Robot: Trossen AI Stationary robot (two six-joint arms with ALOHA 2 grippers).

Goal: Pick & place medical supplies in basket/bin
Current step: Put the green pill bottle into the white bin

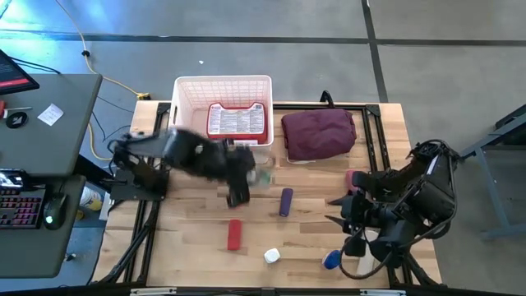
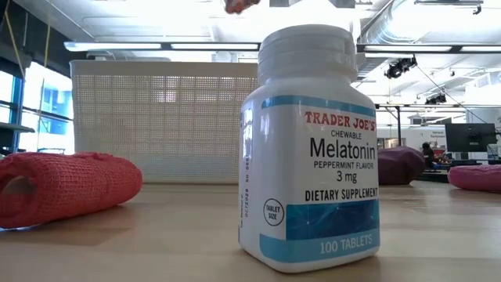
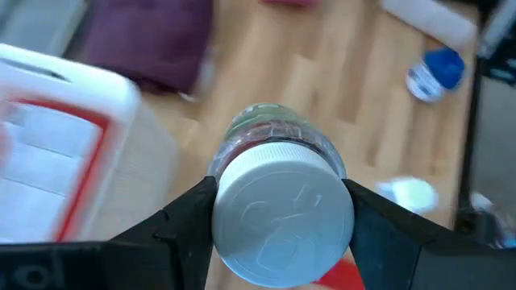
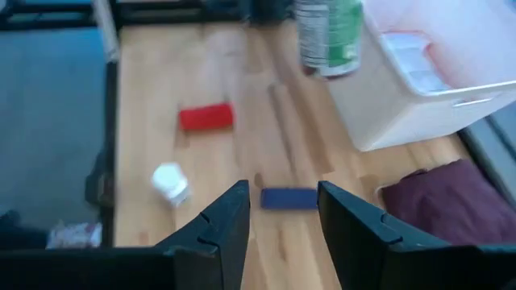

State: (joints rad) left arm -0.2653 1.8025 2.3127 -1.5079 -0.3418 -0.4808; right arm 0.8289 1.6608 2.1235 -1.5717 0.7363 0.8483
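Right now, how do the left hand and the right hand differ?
The left hand is shut on a white-capped bottle; the right hand stands only partly open with nothing between its fingers. The left hand is close to the basket; the right hand is over the table's right side, away from the basket. Both are dark two-finger hands.

maroon cloth bundle (image 1: 319, 134) on the wooden table (image 1: 189, 238) (keyboard (image 1: 20, 205) on side desk (image 1: 49, 148)).
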